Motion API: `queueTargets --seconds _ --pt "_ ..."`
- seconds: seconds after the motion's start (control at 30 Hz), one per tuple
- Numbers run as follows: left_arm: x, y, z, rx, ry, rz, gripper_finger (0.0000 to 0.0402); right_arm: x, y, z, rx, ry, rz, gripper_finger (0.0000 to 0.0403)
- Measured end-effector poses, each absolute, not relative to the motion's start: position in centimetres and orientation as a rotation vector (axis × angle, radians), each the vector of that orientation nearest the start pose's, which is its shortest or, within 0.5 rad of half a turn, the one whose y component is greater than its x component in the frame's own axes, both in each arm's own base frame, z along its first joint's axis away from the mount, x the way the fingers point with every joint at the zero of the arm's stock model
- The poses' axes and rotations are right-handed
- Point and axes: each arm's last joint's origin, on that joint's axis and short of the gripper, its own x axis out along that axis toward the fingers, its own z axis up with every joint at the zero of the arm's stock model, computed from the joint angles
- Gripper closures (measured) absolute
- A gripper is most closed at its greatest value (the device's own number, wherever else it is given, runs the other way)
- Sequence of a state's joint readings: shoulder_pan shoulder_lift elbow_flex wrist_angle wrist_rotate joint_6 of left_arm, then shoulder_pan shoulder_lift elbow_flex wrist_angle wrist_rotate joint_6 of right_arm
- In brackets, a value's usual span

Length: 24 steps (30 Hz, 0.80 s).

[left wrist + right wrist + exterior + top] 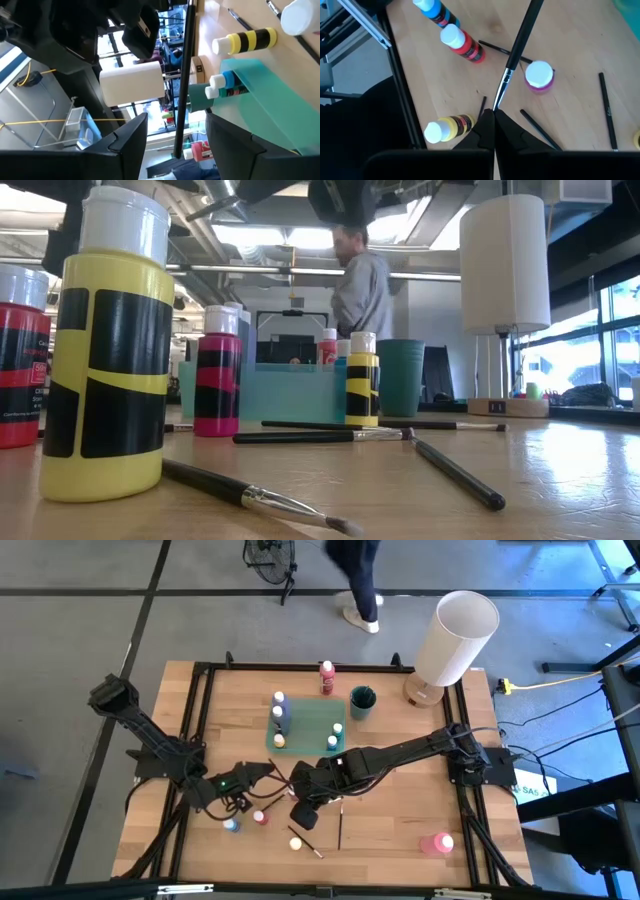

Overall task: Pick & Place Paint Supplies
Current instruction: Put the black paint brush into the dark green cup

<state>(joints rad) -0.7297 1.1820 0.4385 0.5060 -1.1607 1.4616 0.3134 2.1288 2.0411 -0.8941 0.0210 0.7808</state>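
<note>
The right gripper (pixel 493 117) sits well above the middle of the table, its fingers pressed tight together on the bristle tip of a thin dark-handled brush (pixel 520 40) that slants up and away from them. The left gripper (pixel 262 772) hangs just to the left of it, jaws partly apart; in the left wrist view the same brush handle (pixel 183 75) runs between its two fingers (pixel 127 135), though whether they touch it cannot be told. Below the raised brush on the wood stand a pink bottle (pixel 539 76), a red bottle (pixel 461 43), a blue bottle (pixel 434 12) and a yellow bottle (pixel 447 128), all white-capped, with loose brushes (pixel 607 107) lying among them. Behind the grippers lies a teal tray (pixel 315 722) holding several bottles, with a dark green cup (pixel 362 702) just beside it and a red bottle at the table's far edge (pixel 327 678). A large pink bottle (pixel 437 843) stands upright near the front right corner. A big white cylinder (pixel 455 637) stands at the far right corner, and a person (pixel 362 285) stands beyond the table.
</note>
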Motion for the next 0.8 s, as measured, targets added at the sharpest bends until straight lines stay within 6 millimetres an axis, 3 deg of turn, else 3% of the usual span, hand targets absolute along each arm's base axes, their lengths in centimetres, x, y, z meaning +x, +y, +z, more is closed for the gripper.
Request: queueTargets --seconds 0.3,0.8 --pt "18.28 -12.17 20.74 1.624 0.455 0.268 0.0209 44.08 14.22 28.56 0.547 1.01 -0.119 0.0403" --pt "18.37 -12.03 20.74 1.616 0.46 0.275 0.0276 44.17 14.27 28.63 0.544 0.998 -0.11 0.0403"
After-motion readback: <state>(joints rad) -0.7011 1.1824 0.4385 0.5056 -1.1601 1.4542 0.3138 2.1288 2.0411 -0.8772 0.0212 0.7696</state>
